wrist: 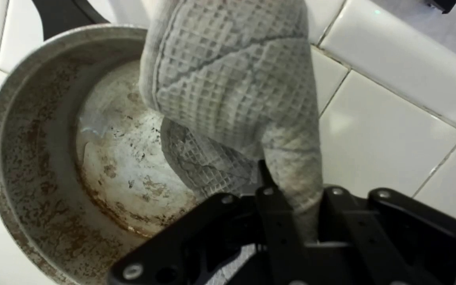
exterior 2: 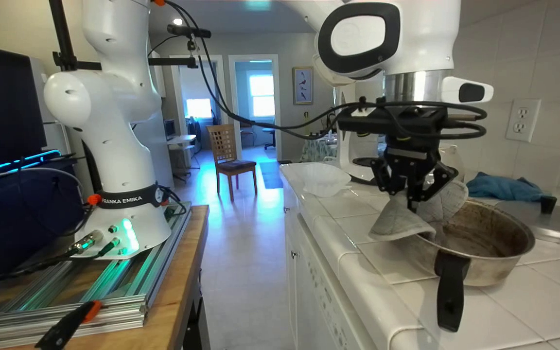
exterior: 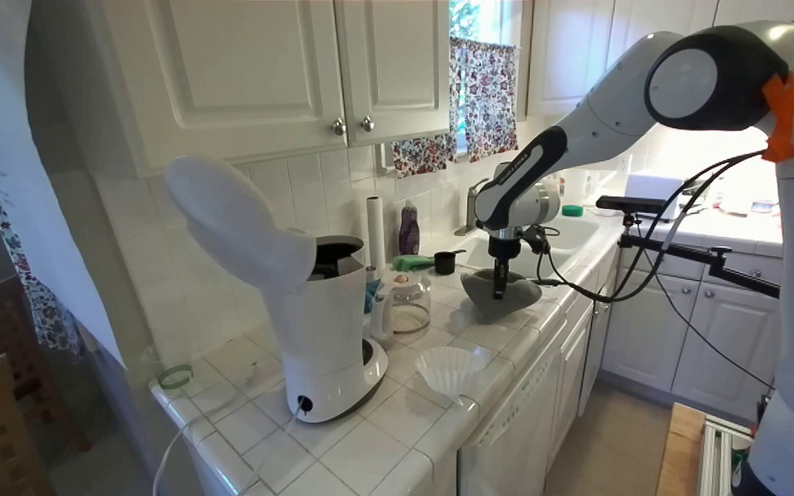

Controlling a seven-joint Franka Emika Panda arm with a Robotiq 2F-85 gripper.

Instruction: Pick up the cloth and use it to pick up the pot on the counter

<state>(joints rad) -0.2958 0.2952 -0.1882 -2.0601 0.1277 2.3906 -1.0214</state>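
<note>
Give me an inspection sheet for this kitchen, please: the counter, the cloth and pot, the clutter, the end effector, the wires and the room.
Surface: white tiled counter, with a sink set into it.
Job's things: grey cloth hanging over the rim of the pot, contact unclear; pot upright on the counter, brown-stained inside.
Clutter: white machine with its top open, glass jug, pale round dish, blue towel, metal lid.
End effector: pinching the cloth, pointing down.
Cables: black cables loop between the robot arm and the end effector; a pale cord hangs over the counter's edge.
Surroundings: white cabinets, flowered curtains, a wooden chair.
</note>
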